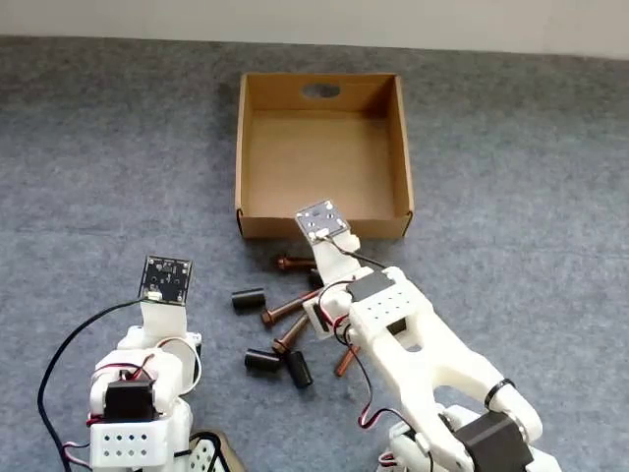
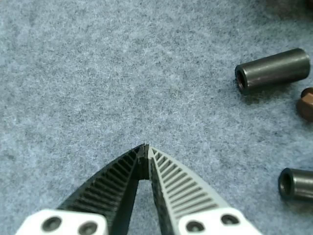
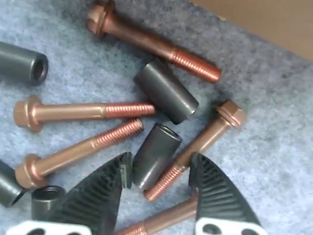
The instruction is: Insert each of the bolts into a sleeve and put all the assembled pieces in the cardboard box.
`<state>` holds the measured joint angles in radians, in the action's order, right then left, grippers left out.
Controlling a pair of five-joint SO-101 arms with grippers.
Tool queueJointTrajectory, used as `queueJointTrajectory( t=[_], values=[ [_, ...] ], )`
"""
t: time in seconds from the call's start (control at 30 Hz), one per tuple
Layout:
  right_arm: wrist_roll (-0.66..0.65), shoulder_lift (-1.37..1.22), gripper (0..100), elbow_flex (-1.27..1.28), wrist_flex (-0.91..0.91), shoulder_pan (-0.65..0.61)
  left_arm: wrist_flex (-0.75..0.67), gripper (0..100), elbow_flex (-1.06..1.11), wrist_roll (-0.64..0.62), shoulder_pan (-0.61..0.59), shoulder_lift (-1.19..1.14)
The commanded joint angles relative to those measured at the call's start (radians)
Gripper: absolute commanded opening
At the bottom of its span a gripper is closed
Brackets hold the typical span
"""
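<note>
While my right pincer (image 3: 160,164) gapes wide astride a short dark steel sleeve (image 3: 155,155) among copper-coloured flanged bolts (image 3: 78,111) on the grey felt tabletop (image 3: 274,147), I should close on that sleeve alone, clear of the bolt against it. My left pincer (image 2: 146,152) rests pinched together over bare felt. The high view adds the brown cardboard box (image 1: 324,157) beyond the pile; the wrist view, the sleeve's bore.

left fingers (image 2: 117,183) together, right fingers (image 3: 98,193) apart
</note>
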<state>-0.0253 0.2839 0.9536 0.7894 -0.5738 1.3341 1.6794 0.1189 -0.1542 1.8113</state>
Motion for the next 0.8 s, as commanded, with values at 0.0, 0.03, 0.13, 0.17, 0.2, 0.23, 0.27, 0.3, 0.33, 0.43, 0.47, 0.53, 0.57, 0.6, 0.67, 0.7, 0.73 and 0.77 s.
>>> queueJointTrajectory(
  t=[0.0, 0.03, 0.13, 0.17, 0.2, 0.23, 0.27, 0.3, 0.33, 0.43, 0.47, 0.53, 0.57, 0.6, 0.67, 0.7, 0.73, 0.77],
  values=[
    [-0.011, -0.005, 19.1, -0.008, -0.013, -0.045, 0.005, 1, 0.018, 0.000, -0.008, 0.007],
    [-0.011, -0.005, 19.1, -0.008, -0.013, -0.062, 0.005, 1, 0.018, 0.000, -0.008, 0.007],
    [-0.011, -0.005, 19.1, -0.008, -0.013, -0.096, 0.005, 1, 0.018, 0.000, -0.008, 0.007],
    [-0.011, -0.005, 19.1, -0.010, -0.013, -0.096, 0.005, 1, 0.018, 0.000, -0.008, 0.007],
    [-0.011, -0.004, 19.1, -0.010, -0.013, -0.096, 0.005, 1, 0.018, 0.000, -0.008, 0.007],
    [-0.011, -0.002, 19.1, -0.010, -0.013, -0.096, 0.005, 1, 0.018, 0.000, -0.008, 0.007],
    [-0.011, -0.004, 19.1, -0.010, -0.013, -0.094, 0.005, 1, 0.018, 0.000, -0.008, 0.007],
    [-0.011, -0.005, 19.1, -0.010, -0.013, -0.094, 0.005, 1, 0.018, 0.000, -0.008, 0.007],
    [-0.011, -0.005, 19.1, -0.010, -0.013, -0.094, 0.005, 1, 0.018, 0.000, -0.008, 0.007],
    [-0.011, -0.005, 19.1, -0.010, -0.013, -0.096, 0.005, 1, 0.018, 0.000, -0.008, 0.007],
    [-0.011, -0.005, 19.0, -0.010, -0.013, -0.097, 0.005, 1, 0.018, 0.000, -0.008, 0.007],
    [-0.011, -0.005, 15.9, -0.004, -0.013, -0.097, 0.005, 1, 0.018, 0.000, -0.008, 0.007],
    [-0.011, -0.005, 12.2, -0.001, -0.013, -0.097, 0.005, 1, 0.018, 0.000, -0.008, 0.007],
    [-0.011, -0.005, 8.0, -0.001, -0.013, -0.097, 0.005, 1, 0.018, 0.000, -0.008, 0.007],
    [-0.011, -0.005, 1.6, -0.001, -0.013, -0.094, 0.005, 1, 0.018, 0.000, -0.008, 0.007],
    [-0.011, -0.005, 0.9, -0.001, -0.012, -0.094, 0.005, 1, 0.018, 0.000, -0.008, 0.007],
    [-0.011, -0.005, 1.2, -0.001, -0.010, -0.094, 0.005, 1, 0.018, 0.000, -0.008, 0.007],
    [-0.011, -0.005, 2.2, 0.001, -0.008, -0.094, 0.005, 1, 0.018, 0.000, -0.008, 0.007]
  ],
)
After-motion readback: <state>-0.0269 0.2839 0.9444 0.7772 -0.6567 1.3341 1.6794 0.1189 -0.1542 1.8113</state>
